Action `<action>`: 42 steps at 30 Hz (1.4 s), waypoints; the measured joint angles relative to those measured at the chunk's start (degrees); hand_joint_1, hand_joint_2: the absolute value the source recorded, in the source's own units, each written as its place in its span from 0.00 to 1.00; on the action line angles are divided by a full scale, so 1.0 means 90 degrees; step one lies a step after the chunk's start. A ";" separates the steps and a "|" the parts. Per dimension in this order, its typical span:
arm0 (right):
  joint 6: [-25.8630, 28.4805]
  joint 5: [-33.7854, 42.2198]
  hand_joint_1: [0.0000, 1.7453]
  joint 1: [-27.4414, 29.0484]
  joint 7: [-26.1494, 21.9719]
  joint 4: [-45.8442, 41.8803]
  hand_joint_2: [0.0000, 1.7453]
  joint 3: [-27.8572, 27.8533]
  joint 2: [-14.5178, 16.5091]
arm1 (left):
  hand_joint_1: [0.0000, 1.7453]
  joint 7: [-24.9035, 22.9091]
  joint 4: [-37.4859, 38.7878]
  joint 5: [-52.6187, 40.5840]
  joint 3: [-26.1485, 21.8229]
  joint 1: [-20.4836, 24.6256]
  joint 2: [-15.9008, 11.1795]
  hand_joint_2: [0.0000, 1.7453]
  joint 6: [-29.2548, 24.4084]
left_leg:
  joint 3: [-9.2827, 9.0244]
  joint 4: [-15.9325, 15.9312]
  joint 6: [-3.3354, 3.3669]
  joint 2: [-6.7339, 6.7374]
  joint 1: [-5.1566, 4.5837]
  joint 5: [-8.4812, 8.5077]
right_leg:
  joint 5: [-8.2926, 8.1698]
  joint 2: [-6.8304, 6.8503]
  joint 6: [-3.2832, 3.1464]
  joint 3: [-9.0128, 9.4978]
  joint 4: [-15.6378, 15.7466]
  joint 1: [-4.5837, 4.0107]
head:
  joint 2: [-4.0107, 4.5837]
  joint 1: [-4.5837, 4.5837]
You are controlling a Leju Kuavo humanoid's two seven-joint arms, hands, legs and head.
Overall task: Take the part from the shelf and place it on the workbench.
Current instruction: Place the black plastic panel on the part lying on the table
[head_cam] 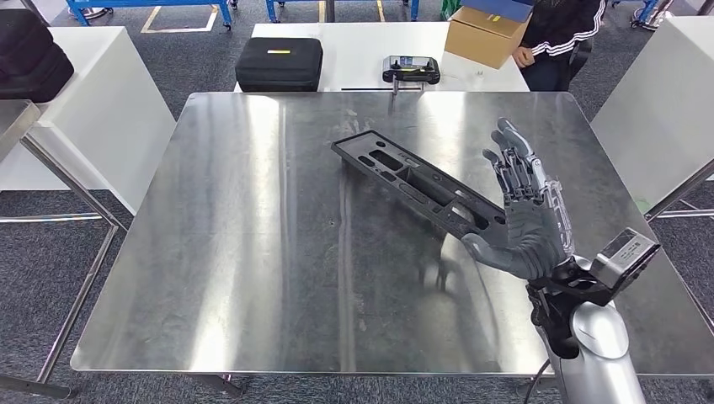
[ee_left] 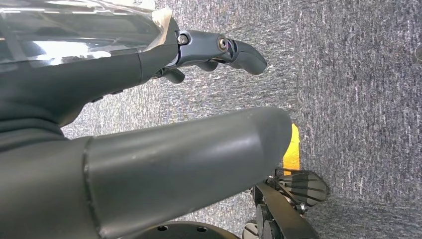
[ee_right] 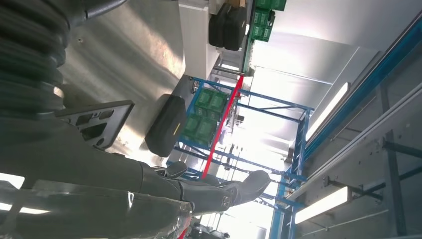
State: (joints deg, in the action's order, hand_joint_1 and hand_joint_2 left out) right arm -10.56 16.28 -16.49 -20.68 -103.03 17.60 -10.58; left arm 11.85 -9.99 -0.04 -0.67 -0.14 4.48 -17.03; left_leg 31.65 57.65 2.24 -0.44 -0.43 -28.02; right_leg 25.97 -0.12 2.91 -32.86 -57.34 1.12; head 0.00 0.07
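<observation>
Fingers [head_cam: 514, 164] of the silver right hand [head_cam: 526, 215] are spreading upward and apart, gripping nothing, with the palm standing just beside the near end of the long black plastic part with moulded cut-outs [head_cam: 417, 187]. That part is lying flat and diagonal on the brushed-steel counter [head_cam: 253, 252]; I judge it is already delivered, and the hand is open because the placing is done and only a withdrawal is remaining. Whether the thumb is touching the part's near end I cannot tell. The part's flat resting pose is suggesting it will not tip when the hand is leaving.

In the left wrist view the grey left hand [ee_left: 164, 149] is hanging over the grey carpet [ee_left: 358, 99], fingers extended and apart, holding nothing, presumably idle because one hand is enough for this part.

Beyond the part's far end, a black zipped case [head_cam: 279, 63] and a black handheld controller [head_cam: 411, 69] are sitting on a white table [head_cam: 354, 42]. A person in a striped sleeve [head_cam: 560, 38] is sitting farther off beside a cardboard box [head_cam: 484, 35].
</observation>
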 joint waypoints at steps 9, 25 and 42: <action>0.0000 -0.0036 0.00 0.0254 -0.0222 -0.0243 1.00 -0.0064 0.0007 | 0.00 0.0025 0.0000 0.0017 -0.0027 -0.0002 0.0011 0.00 -0.0026 | 0.0001 0.0000 0.0000 -0.0006 0.0000 0.0000 | 0.0001 0.0003 0.0000 0.0000 0.0000 0.0000 | 0.0000 0.0000; 0.0185 -0.0362 0.00 0.1422 -0.0470 -0.1368 1.00 -0.0487 0.0341 | 0.00 0.0034 0.0000 0.0189 -0.0155 0.0002 0.0056 0.00 -0.0109 | -0.0007 -0.0016 0.0133 0.0010 -0.0010 0.0030 | -0.0031 0.0000 0.0077 0.0013 0.0032 0.0028 | 0.0000 -0.0004; 0.0094 -0.0345 0.00 0.1492 -0.0282 -0.1180 1.00 -0.0627 0.0470 | 0.00 0.0097 0.0000 0.0104 -0.0161 0.0016 0.0062 0.00 -0.0218 | 0.0158 0.0234 -0.0157 0.0028 0.0153 -0.0109 | 0.0056 -0.0033 0.0027 0.0129 -0.0013 0.0111 | 0.0000 -0.0005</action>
State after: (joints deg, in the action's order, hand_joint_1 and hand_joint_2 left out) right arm -9.71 13.18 -3.06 -23.21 -113.66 11.96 -6.35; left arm 12.72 -9.99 0.90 -2.12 0.00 5.04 -18.99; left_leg 33.07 59.76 0.83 -0.19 0.95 -29.00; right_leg 26.48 -0.42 3.15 -31.70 -57.45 2.12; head 0.00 0.03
